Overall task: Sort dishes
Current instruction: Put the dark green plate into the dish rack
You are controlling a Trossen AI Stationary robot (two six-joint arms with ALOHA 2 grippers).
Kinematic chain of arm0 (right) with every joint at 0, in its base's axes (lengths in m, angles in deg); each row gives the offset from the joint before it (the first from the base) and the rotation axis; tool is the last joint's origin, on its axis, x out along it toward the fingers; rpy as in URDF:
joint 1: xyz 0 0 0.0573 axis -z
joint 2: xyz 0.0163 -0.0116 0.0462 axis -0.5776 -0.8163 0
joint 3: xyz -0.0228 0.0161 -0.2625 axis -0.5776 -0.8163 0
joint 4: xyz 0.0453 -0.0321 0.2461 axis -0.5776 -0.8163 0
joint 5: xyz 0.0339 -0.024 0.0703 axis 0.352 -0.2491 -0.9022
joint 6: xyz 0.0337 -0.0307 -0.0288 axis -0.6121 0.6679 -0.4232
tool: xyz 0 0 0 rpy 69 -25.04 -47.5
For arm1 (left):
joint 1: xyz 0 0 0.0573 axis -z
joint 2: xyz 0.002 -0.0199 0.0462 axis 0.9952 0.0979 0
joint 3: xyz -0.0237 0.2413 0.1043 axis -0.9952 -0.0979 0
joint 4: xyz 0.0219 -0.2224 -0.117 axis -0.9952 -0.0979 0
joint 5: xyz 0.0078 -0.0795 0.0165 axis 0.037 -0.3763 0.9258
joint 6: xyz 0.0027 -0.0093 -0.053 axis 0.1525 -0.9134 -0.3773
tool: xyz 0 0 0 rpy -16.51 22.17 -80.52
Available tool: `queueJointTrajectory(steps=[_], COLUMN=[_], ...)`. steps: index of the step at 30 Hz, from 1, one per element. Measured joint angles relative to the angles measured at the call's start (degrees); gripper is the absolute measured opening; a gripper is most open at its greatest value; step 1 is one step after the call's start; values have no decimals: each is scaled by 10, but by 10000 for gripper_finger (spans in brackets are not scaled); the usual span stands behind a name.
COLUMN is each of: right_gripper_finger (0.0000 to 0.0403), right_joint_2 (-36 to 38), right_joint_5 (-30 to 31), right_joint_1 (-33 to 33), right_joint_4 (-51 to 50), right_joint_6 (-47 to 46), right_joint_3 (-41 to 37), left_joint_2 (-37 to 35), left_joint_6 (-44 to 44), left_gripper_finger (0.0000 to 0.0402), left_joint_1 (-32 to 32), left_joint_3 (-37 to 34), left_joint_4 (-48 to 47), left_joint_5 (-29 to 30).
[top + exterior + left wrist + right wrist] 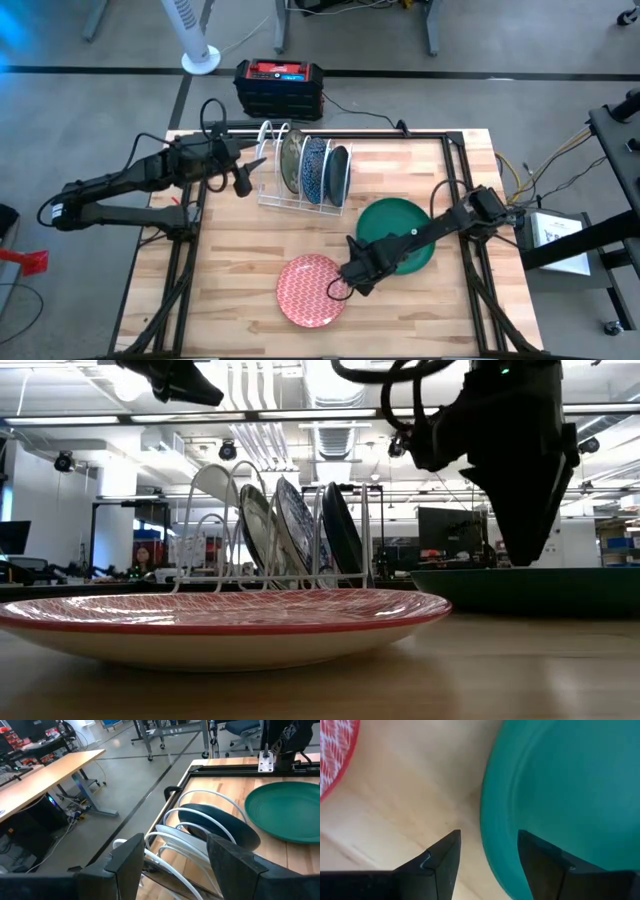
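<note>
A green plate (395,235) lies flat on the wooden table at the right. A red-pink patterned plate (312,290) lies flat near the front edge. My right gripper (352,280) points down between them. It is open, one finger on each side of the green plate's near-left rim (487,820), just above it (525,555); I see no touch. A white wire rack (300,175) at the back holds three plates on edge: greyish-brown (291,165), blue patterned (314,170) and dark (338,172). My left gripper (243,180) hangs open in the air left of the rack (172,845).
Black frame rails (455,150) run along the table's back and sides. A black and red box (278,85) stands on the floor behind the table. Bare wood (225,290) shows at the front left.
</note>
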Motion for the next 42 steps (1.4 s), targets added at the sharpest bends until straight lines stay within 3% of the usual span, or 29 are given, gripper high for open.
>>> queueJointTrajectory(steps=[9, 12, 16, 22, 27, 30, 33, 37, 42], right_gripper_finger=[167, 127, 33, 5, 1, 0, 0, 0, 0], right_joint_2=[-49, -60, -60, -22, 61, 101, 123, 125, 122], right_joint_5=[-4, -9, 1, 68, 213, 366, 507, 664, 824], right_joint_1=[28, 33, 30, -4, -66, -110, -134, -139, -110], right_joint_4=[25, 42, 41, 18, 7, 20, 49, 177, 535], right_joint_6=[30, 46, 45, -4, -122, -186, -178, -38, 183], right_joint_3=[-19, -18, -15, -20, -19, -14, -3, 29, 28], left_joint_2=[1, -1, -16, -73, -123, -141, -158, -180, -197], left_joint_6=[-2, 1, -8, -7, -9, -14, -21, -23, -23], left_gripper_finger=[205, 205, 205, 205, 205, 205, 205, 205, 205], left_joint_1=[0, 0, 2, 5, 5, 5, 5, 5, 5], left_joint_3=[-19, -29, -40, -41, -41, -41, -41, -41, -41], left_joint_4=[21, 32, 64, 89, 85, 87, 101, 125, 132], left_joint_5=[-4, -5, -5, -6, -6, -10, -10, -11, -10])
